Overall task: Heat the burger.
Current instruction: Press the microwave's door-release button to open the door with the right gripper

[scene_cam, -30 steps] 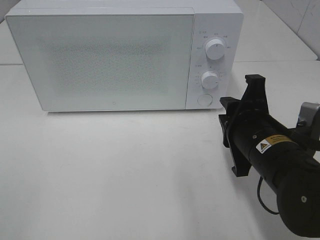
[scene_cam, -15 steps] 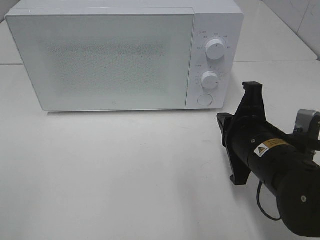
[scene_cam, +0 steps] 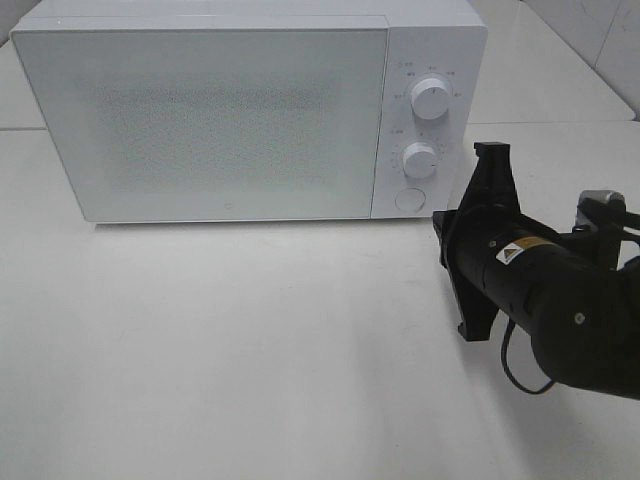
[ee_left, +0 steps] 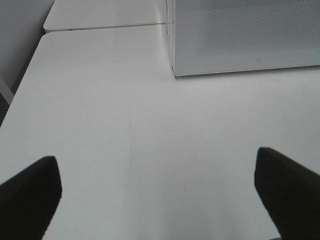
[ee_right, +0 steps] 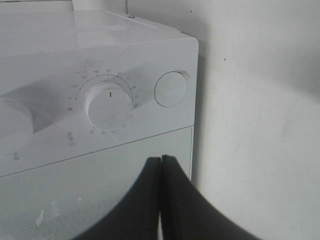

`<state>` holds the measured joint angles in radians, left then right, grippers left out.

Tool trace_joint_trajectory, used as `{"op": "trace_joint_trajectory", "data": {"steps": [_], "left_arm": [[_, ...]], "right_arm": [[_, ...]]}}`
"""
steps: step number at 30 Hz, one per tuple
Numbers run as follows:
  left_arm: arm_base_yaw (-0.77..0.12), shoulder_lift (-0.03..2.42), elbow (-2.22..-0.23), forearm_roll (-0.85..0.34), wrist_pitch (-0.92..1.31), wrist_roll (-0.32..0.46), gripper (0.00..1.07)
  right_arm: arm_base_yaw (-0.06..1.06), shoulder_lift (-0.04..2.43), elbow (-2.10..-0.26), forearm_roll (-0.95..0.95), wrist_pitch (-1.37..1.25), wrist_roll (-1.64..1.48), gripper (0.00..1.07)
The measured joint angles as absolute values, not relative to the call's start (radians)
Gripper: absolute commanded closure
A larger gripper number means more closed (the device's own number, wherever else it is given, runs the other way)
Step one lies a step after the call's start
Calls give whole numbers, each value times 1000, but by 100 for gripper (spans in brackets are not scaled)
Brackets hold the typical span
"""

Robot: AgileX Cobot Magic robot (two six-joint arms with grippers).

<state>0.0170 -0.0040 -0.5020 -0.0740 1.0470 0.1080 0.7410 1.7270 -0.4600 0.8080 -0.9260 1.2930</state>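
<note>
While the boxy white microwave oven point(scene_cam: 220, 120) sits door-shut on the flat white bench point(scene_cam: 250, 350), right jaws are closed tip to tip, empty, near its round white dial point(ee_right: 107, 105); left jaws gape wide above the bench. Burger's location: cannot tell.

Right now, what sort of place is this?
Probably a lab bench staged as a kitchen: white boxy two-dial microwave on a plain white table, black robot arm beside it.
</note>
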Motion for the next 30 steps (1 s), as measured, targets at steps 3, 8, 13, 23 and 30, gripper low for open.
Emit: {"op": "trace_joint_trajectory", "data": {"steps": [3, 8, 13, 23, 30], "left_arm": [[17, -4, -502, -74, 1047, 108, 3], [17, -4, -502, -74, 1047, 108, 3], [17, -4, -502, -74, 1047, 108, 3], [17, -4, -502, -74, 1047, 108, 3], [17, -4, -502, -74, 1047, 108, 3]], "right_arm": [[730, 1744, -479, 804, -923, 1286, 107], [711, 1809, -531, 783, -905, 1288, 107], [676, 1854, -577, 750, -891, 1298, 107], [640, 1934, -661, 721, -860, 1305, 107], [613, 1982, -721, 691, -834, 1307, 107]]}}
